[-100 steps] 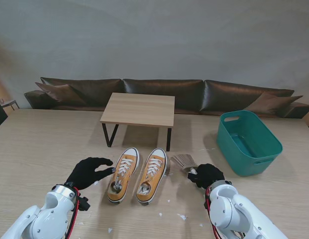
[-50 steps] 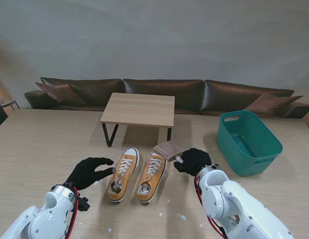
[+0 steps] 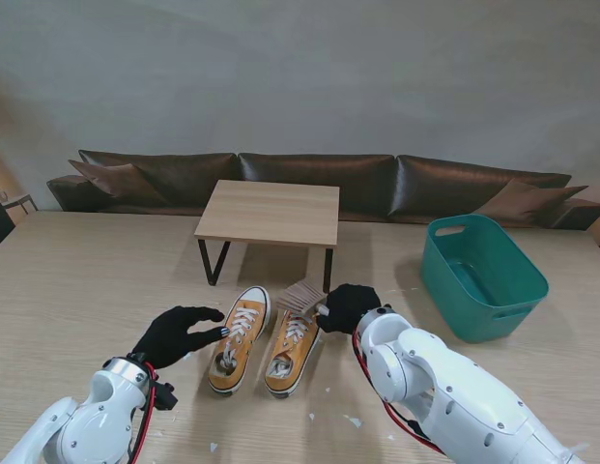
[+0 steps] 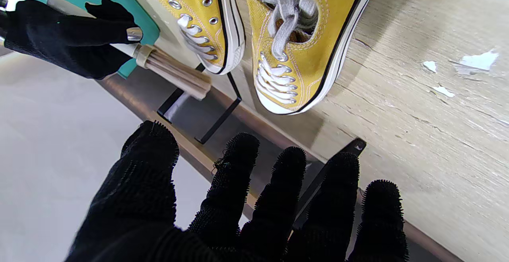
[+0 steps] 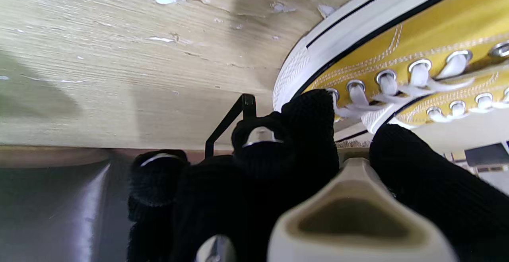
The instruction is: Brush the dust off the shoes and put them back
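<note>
Brush over right shoe toe, left hand idle

Stand view: my right hand (image 3: 346,307) is closed around the brush (image 3: 301,295), bristles over the toe of the right shoe (image 3: 290,340). Left shoe (image 3: 239,336) sits just beside it, both on the table (image 3: 77,280) in front of the small bench (image 3: 271,213). My left hand (image 3: 176,334) holds nothing, fingers spread, near the left shoe but apart from it. Teal bin (image 3: 483,275) well off to the right. White scraps (image 3: 353,420) on the table nearer to me.

Left wrist view: fingers (image 4: 238,182) apart, nothing in them; both shoes ahead, brush bristles (image 4: 179,75) close to the right shoe's toe.

Right wrist view: fingers (image 5: 310,127) wrapped on the cream brush handle (image 5: 350,210), laces of the shoe (image 5: 417,67) right there.

Risk, my call: nothing steadies the shoe, so a hard sweep could shove it into its neighbour or snag bristles in the laces.
</note>
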Robot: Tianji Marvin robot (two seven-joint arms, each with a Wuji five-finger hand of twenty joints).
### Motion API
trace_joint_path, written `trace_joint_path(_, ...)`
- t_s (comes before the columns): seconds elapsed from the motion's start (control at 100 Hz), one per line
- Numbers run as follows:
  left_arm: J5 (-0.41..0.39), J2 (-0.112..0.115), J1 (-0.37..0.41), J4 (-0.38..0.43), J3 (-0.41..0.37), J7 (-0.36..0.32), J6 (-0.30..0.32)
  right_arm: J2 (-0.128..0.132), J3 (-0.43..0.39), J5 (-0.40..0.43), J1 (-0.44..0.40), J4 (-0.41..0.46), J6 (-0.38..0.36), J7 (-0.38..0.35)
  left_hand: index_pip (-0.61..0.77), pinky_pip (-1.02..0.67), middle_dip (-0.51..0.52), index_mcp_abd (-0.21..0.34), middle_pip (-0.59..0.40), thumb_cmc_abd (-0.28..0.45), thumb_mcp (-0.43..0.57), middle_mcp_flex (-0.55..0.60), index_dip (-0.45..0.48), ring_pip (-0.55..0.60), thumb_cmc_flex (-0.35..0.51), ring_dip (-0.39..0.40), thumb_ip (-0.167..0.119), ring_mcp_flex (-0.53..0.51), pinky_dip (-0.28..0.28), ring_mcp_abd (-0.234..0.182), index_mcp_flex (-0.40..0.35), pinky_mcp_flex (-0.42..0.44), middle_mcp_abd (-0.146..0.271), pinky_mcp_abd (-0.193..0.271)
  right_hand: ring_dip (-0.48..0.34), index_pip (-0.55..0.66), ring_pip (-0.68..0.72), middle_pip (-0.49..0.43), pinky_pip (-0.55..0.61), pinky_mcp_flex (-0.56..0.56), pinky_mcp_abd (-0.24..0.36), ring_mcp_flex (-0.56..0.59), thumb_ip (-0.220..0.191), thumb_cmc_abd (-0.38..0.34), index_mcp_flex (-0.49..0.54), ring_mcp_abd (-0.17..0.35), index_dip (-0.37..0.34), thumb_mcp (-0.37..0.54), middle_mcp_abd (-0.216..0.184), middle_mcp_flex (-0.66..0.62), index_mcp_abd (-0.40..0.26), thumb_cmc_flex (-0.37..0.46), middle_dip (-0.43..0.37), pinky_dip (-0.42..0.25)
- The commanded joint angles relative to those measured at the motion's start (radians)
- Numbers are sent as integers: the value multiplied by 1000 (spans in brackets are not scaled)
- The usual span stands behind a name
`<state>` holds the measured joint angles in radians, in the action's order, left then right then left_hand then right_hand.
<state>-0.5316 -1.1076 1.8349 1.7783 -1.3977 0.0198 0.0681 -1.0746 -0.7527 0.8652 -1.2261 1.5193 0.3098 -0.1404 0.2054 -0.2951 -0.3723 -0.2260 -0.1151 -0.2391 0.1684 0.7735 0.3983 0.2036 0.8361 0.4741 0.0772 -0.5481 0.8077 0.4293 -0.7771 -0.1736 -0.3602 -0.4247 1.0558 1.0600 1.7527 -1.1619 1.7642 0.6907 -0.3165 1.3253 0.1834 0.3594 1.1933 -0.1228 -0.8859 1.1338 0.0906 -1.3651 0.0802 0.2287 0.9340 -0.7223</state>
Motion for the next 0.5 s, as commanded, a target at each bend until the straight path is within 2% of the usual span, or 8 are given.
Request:
trace_joint_path(0.0, 5, -1, 2, 1, 0, -21, -3, -2, 5, 14, 12, -5, -14, -28, -6, 29, 12, 5, 0, 37, -24, -11, -4, -11, 17, -6, -40, 22, -3, 1, 4, 16, 1, -1, -8, 0, 65, -91, 70, 467, 20, -13, -32, -58, 111, 146, -9, 78, -25, -83, 90, 36, 8, 3)
trace_joint_path(0.36, 4, -2, 3, 1, -2, -18, 2, 31, 22, 101, 32, -9, -73, -148, -5, 28, 10, 2, 0, 42, -31, -10, -4, -10, 24, -4, -42, 23, -3, 1, 0, 16, -3, 0, -10, 4, 62, -91, 72, 469, 46, -12, -35, -72, 105, 176, -13, 64, -44, -82, 69, 25, 13, 8)
trace_joint_path(0.49, 4, -4, 7, 2, -5, -7, 6, 42, 3, 127, 22, 5, -98, -196, -4, 27, 9, 1, 0, 42, -33, -7, -3, -9, 25, -4, -42, 21, -3, 1, -2, 15, -2, -2, -10, 6, 60, -89, 71, 469, 58, -11, -36, -79, 102, 184, -14, 58, -50, -82, 62, 22, 14, 11)
